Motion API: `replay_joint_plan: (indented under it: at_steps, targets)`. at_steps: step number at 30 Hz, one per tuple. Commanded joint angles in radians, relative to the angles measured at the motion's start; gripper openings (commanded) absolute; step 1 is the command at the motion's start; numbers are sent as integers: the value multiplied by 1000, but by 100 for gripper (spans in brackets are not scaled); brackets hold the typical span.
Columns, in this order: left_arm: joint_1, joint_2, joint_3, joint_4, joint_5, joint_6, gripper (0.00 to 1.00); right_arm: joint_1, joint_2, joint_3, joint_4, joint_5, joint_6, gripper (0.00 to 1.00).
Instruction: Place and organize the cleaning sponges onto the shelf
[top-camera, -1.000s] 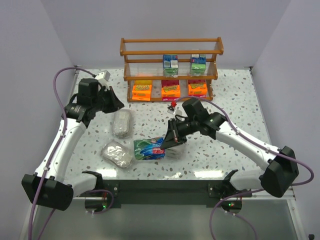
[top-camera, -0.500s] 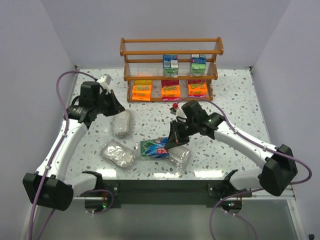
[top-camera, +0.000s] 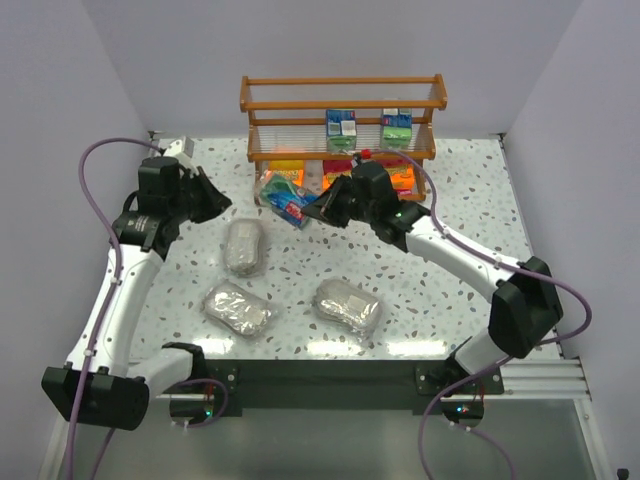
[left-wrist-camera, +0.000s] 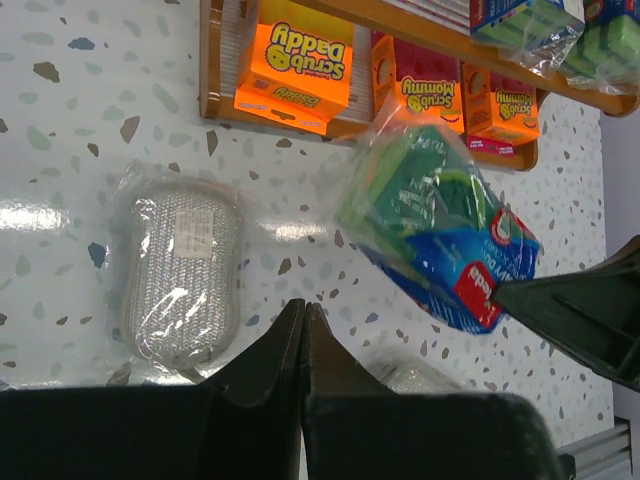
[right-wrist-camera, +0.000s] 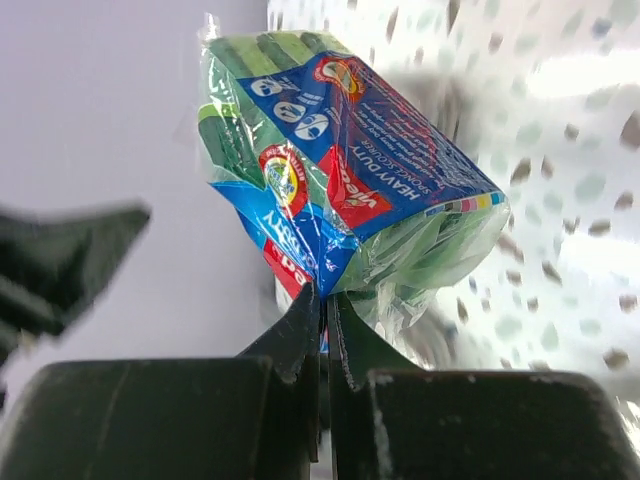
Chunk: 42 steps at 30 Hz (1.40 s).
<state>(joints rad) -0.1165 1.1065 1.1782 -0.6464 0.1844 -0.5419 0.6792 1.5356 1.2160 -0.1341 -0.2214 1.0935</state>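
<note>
Start at the lower centre of the top view. The left silvery pack and the right silvery pack lie well apart on the table, and a third silvery pack lies beyond them at centre left.

Check the left gripper: its fingers meet with nothing between them, above that third pack.

Check the right gripper: its fingers are pinched tight on the wrap edge of the green-and-blue pack. The pack sits just above the fingertips in the wrist view. In the top view it reaches left from them, at upper centre. Read "HEAVY DUTY" on its blue label. The red logo seems to say "vileda", but blur makes this uncertain.

This pack hangs just in front of the left end of the shelf. On the bottom tier, read "Scrub Daddy" and "Scrub Mommy". The middle tier carries two boxed packs.
</note>
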Motion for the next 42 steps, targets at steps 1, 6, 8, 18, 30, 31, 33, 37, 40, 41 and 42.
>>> replay_joint_plan:
  at_steps: [1, 6, 8, 18, 30, 31, 33, 37, 40, 41, 42]
  targets:
    - [18, -17, 57, 14, -14, -29, 0, -1, 23, 50, 158, 309, 193, 0]
    - [23, -27, 60, 4, -23, -30, 0, -1, 101, 167, 182, 441, 244, 0]
    - [25, -27, 55, 1, -22, -29, 0, -1, 170, 262, 144, 453, 267, 0]
    - [26, -54, 44, -19, -36, -26, 0, -3, 377, 531, -10, 507, 371, 0]
    - [26, -74, 14, -19, -33, -30, 0, -6, 550, 778, -130, 571, 387, 0]
    - [26, -73, 12, -16, -31, -33, 0, -7, 575, 795, -136, 579, 394, 0]
    - [26, -79, 2, -10, -28, -39, 0, -7, 604, 847, -144, 602, 405, 0]
    - [26, -80, -3, -6, -25, -49, 0, -7, 685, 951, -170, 623, 445, 0]
    - [26, -82, -9, -2, -26, -56, 0, -7, 753, 1054, -193, 654, 470, 0]
    - [26, -85, -12, 1, -26, -58, 0, -7, 768, 1074, -199, 660, 473, 0]
    - [26, -88, -17, 2, -29, -61, 0, -7, 779, 1093, -209, 669, 479, 0]
